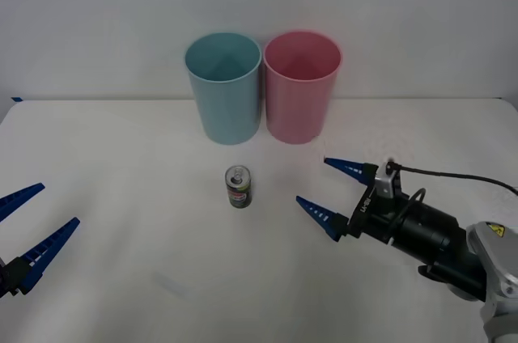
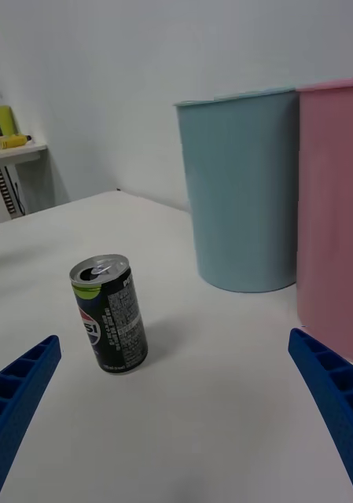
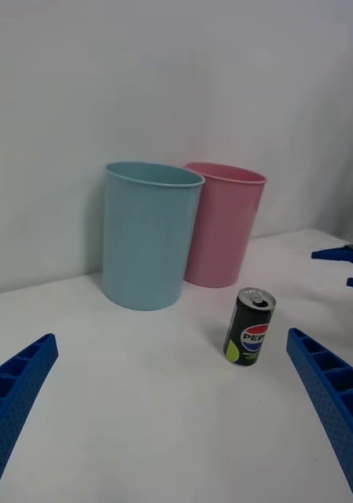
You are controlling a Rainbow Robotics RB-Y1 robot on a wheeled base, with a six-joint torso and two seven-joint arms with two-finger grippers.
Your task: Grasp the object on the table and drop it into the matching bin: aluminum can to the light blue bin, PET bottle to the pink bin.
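Observation:
A small dark aluminum can with a silver top stands upright on the white table, in front of the two bins; it also shows as the can and the can. The light blue bin stands at the back, the pink bin touching its right side. My right gripper is open, low over the table to the right of the can, fingers pointing at it, a gap between. My left gripper is open at the table's left edge, far from the can.
A plain pale wall rises behind the bins. The right arm's black cable loops above the table at the right. A shelf with small objects stands off beyond the table. Bare tabletop lies all around the can.

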